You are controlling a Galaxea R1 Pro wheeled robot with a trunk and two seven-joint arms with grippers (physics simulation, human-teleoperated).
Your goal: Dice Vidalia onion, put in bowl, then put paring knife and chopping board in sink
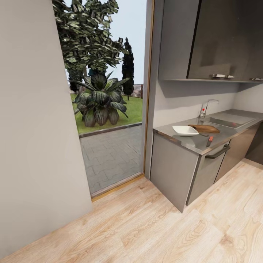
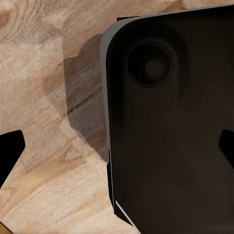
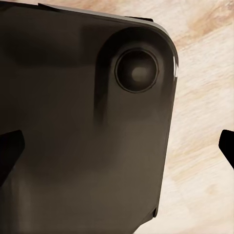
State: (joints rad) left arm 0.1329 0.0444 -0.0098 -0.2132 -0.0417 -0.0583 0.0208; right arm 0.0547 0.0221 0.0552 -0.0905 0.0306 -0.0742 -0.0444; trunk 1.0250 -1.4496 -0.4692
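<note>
Wooden floor (image 1: 153,226) lies closest, running from the camera up to the grey cabinets under the bench (image 1: 204,144). On the bench, near its left end corner, sits the white bowl (image 1: 185,130); the chopping board (image 1: 204,128) lies just beside it toward the sink (image 1: 228,120), and the paring knife (image 1: 209,140) rests near the front edge, close to board and bowl. The faucet (image 1: 207,107) stands at the back edge by the basin. The Vidalia onion cannot be made out; the inside of the sink is hidden at this angle.

Each wrist view looks down past a dark rounded body of the robot onto the floor. The left gripper (image 2: 117,148) shows its two dark fingertips spread wide with nothing between them, and the right gripper (image 3: 117,148) is likewise apart and empty.

I judge the robot is on the approach, with no task step begun. The next move calls for driving up to the bench, squaring to the sink, then reaching into the basin for the onion.
</note>
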